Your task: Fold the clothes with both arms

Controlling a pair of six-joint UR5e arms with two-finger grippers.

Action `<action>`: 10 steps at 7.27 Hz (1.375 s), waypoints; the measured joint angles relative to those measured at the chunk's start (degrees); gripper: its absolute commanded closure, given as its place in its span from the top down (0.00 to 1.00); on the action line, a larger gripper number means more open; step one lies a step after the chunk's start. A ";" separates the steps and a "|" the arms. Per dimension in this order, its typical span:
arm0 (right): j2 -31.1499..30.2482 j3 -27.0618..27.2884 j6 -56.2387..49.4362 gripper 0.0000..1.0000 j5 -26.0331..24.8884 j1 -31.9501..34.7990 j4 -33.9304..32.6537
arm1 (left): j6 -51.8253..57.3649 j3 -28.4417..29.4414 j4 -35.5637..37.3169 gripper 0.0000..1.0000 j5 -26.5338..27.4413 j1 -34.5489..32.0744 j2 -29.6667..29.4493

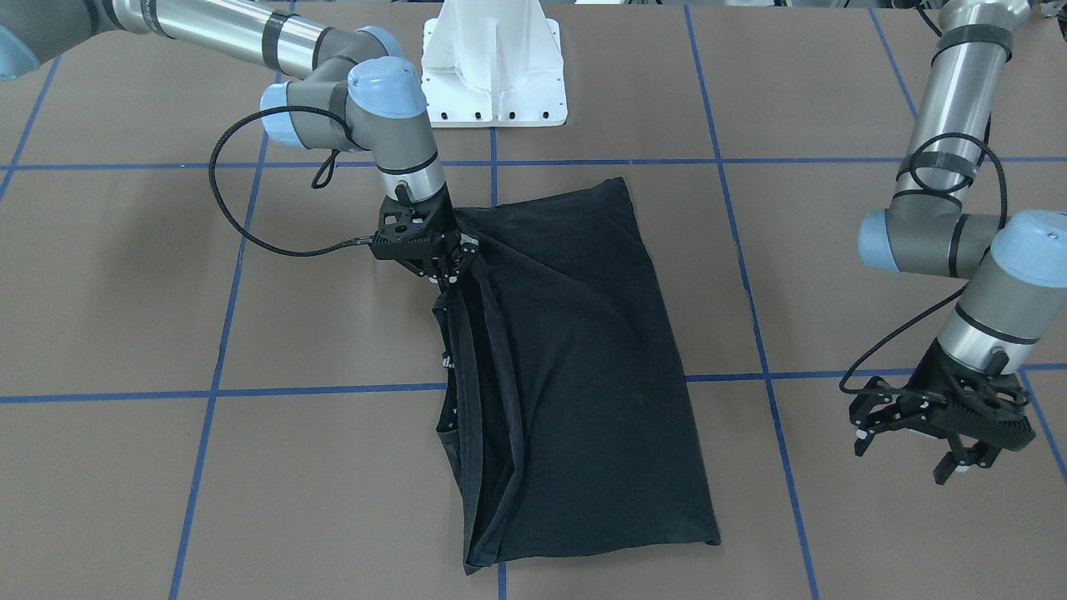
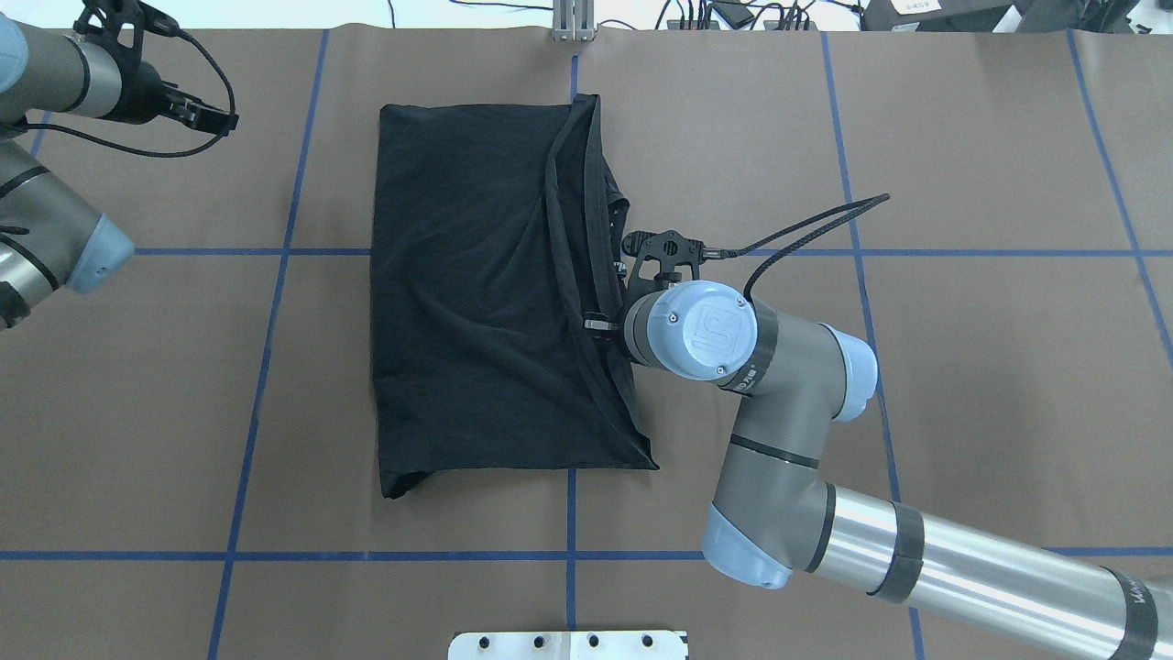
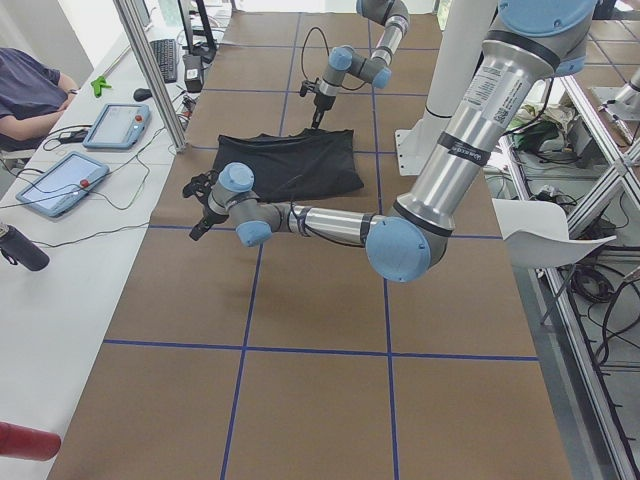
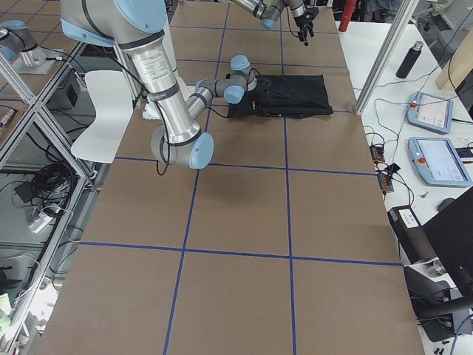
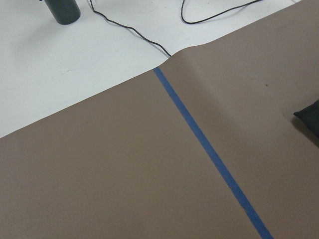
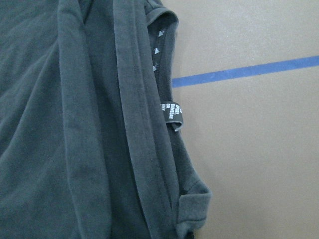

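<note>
Black cloth fills the middle of the front-facing view: the T-shirt point(image 1: 583, 367) lies folded lengthwise on the brown counter point(image 1: 125, 292), its left edge pulled up into ridges. The right tool point(image 1: 448, 275), left of centre, is clenched on that raised edge. The left tool point(image 1: 909, 454), at lower right, hangs released with its fingers spread, well apart from the T-shirt.

From overhead, the T-shirt sits at centre. The right arm point(image 2: 779, 403) reaches in from lower right, its wrist covering most of the tool at the cloth's right edge.

Both side views show the T-shirt small at the counter's far end.

The left wrist view shows bare counter, a blue tape line point(image 5: 209, 149) and one T-shirt corner at the right edge.

The right wrist view shows bunched hems and a small label point(image 6: 173, 110) at the neckline.
</note>
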 measured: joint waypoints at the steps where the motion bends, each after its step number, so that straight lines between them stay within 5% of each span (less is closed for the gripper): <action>1: -0.01 0.21 -0.01 1.00 -0.01 0.07 -0.11 | 0.04 -0.01 -0.01 1.00 0.00 0.01 0.00; 7: 9.81 0.52 -6.23 0.94 0.34 0.36 -19.93 | 0.07 0.23 -0.02 1.00 0.00 0.12 0.05; 10: 9.65 2.34 -21.50 0.91 -1.73 -2.71 -24.78 | 0.07 0.47 -0.02 1.00 0.00 0.12 0.08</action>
